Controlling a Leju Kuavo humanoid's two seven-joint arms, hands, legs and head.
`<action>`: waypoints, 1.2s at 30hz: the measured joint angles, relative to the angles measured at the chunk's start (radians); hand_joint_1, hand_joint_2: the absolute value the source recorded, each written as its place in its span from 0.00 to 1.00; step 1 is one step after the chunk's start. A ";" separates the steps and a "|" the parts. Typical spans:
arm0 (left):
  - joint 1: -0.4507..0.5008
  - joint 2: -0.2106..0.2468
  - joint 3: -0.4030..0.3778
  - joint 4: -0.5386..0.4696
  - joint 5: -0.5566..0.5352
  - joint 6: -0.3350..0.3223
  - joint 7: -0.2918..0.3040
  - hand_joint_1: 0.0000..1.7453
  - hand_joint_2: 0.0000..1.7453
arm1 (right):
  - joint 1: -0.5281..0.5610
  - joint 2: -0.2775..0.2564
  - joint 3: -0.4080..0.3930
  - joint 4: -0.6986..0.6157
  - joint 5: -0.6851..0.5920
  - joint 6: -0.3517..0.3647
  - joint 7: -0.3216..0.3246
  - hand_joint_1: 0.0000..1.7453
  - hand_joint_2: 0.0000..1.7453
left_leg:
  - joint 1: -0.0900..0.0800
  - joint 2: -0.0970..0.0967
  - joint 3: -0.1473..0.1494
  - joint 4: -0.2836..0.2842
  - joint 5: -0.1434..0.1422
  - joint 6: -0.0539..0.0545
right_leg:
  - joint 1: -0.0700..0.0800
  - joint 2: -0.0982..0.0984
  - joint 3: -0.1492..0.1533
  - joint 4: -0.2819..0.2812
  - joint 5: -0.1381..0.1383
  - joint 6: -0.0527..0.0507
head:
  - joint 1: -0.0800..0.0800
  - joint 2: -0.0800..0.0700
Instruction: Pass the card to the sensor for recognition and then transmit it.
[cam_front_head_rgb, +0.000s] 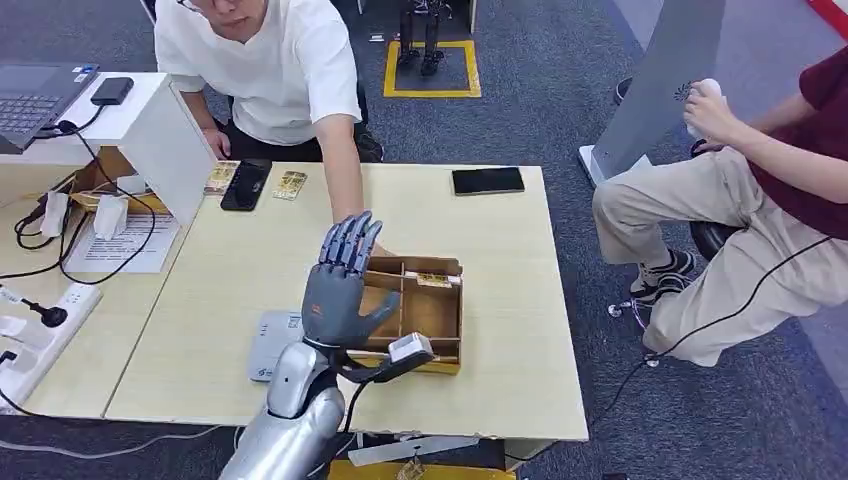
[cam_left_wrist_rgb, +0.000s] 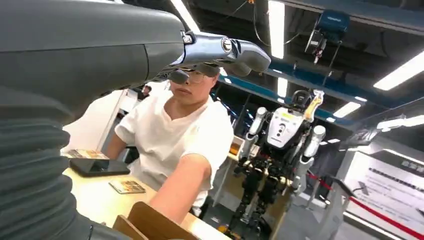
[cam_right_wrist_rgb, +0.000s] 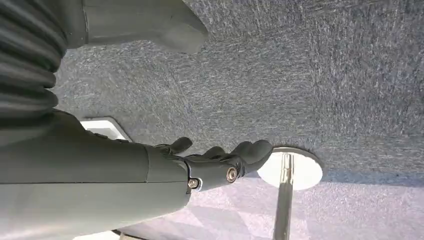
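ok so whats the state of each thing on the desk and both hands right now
left hand: raised above the box, fingers apart, holding nothing
right hand: hanging over the carpet, fingers open, holding nothing
box: open on top, a card lying in its far compartment
laptop: lid open
phone: flat, screen dark
person's arm: reaching toward the box

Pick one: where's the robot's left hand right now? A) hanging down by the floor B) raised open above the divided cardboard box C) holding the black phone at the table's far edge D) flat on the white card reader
B: in the head view the left hand is raised with fingers apart and holding nothing, above the cardboard box.
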 joint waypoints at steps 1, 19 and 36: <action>0.000 0.000 -0.004 0.002 0.019 0.000 -0.021 0.00 1.00 | 0.000 0.000 0.003 0.000 0.003 0.000 0.000 0.00 1.00 | 0.000 0.000 0.000 0.000 0.000 0.000 | 0.000 0.000 0.000 0.000 0.000 0.000 | 0.000 0.000; -0.018 0.006 -0.134 0.142 0.070 0.000 -0.025 0.00 1.00 | -0.004 -0.008 0.055 0.010 0.008 0.000 0.019 0.00 1.00 | 0.000 0.000 0.000 0.000 0.000 0.000 | 0.000 0.000 0.000 0.000 0.000 0.000 | 0.000 0.000; -0.100 0.022 -0.217 0.274 -0.019 -0.082 0.178 0.00 1.00 | -0.003 -0.009 0.084 0.018 -0.010 0.000 0.040 0.00 1.00 | 0.000 0.000 0.000 0.000 0.000 0.000 | 0.000 0.000 0.000 0.000 0.000 0.000 | 0.000 0.000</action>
